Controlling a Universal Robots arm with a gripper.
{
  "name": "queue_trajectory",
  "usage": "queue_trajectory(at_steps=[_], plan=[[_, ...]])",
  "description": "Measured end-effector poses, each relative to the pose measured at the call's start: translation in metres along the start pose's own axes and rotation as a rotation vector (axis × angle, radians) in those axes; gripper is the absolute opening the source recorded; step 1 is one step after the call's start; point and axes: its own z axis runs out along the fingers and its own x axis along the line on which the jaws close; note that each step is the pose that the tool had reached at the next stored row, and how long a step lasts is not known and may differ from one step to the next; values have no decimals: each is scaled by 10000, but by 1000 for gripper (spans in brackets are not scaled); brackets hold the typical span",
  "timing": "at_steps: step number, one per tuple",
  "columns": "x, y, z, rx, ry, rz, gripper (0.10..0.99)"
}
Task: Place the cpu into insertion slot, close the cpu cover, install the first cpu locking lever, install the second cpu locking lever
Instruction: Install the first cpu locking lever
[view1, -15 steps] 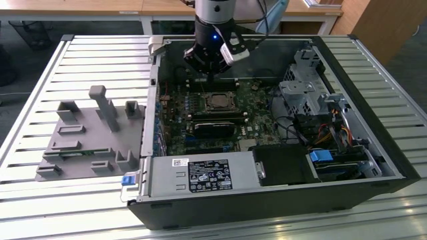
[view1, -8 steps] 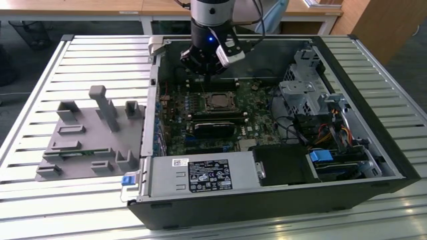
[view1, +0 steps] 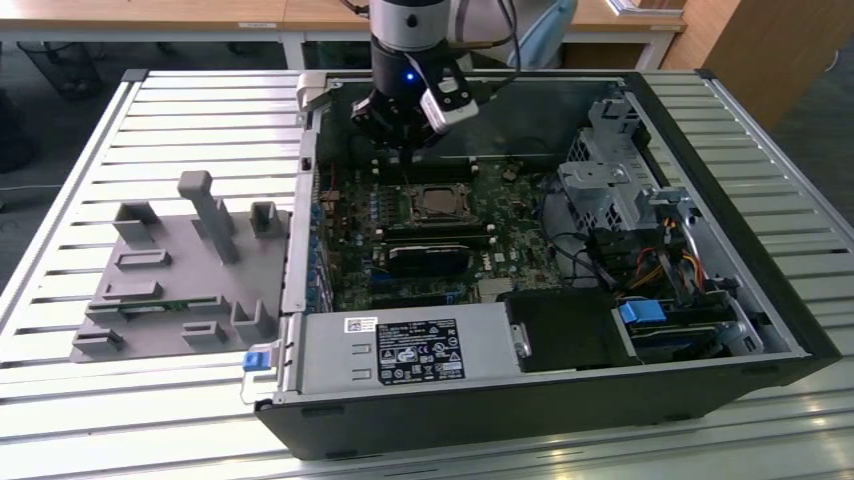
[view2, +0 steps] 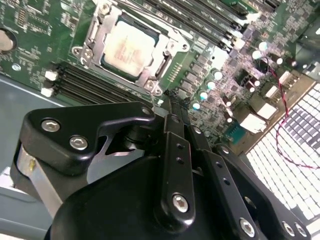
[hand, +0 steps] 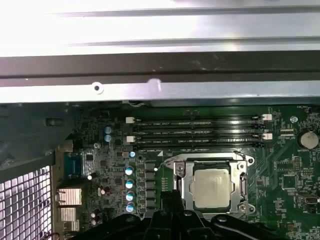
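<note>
Claw (view2: 169, 104): shut, nothing visibly held. Cpu (view2: 131, 47), seated beneath cpu cover (view2: 95, 35), lies just beyond claw tip, apart.

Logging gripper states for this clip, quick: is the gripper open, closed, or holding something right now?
Gripper: closed, fingertips together, holding nothing; its tip is near the cpu cover, which lies shut over the cpu.

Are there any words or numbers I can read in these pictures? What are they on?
Black label on the grey power-supply box: print too small to read.
White sticker on the same box: too small.
cpu top: faint marks, unreadable.
Green circuit board: tiny white lettering, blurred.
Nothing reads clearly.
</note>
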Motion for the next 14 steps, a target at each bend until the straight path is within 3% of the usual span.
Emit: queue_trajectory(at_steps=[14], plan=[[183,71,25,0,-37,0,106]])
